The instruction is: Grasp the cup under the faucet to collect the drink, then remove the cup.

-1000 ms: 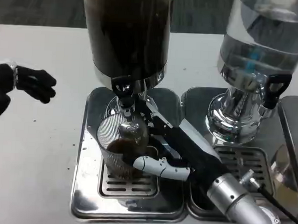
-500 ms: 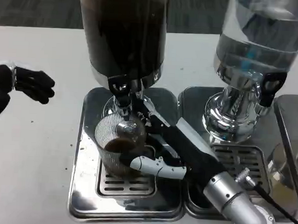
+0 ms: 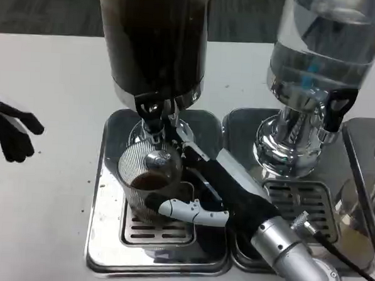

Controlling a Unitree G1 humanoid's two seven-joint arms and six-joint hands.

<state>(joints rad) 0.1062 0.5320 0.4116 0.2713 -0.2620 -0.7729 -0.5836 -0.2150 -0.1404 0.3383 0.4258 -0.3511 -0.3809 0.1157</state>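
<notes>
White table (image 3: 46, 190), far edge visible along top. Steel drip tray (image 3: 104, 237) sits near the table's front edge; second drip tray (image 3: 245, 128) touching it on the right, third tray (image 3: 363, 150) at right edge.

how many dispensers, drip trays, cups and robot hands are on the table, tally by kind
dispensers: 3 (dark dispenser, clear dispenser, partly visible dispenser at right edge)
drip trays: 3 (left drip tray, middle drip tray, right drip tray)
cups: 1 (cup)
robot hands: 2 (left robot hand, right robot hand)
total: 9
</notes>
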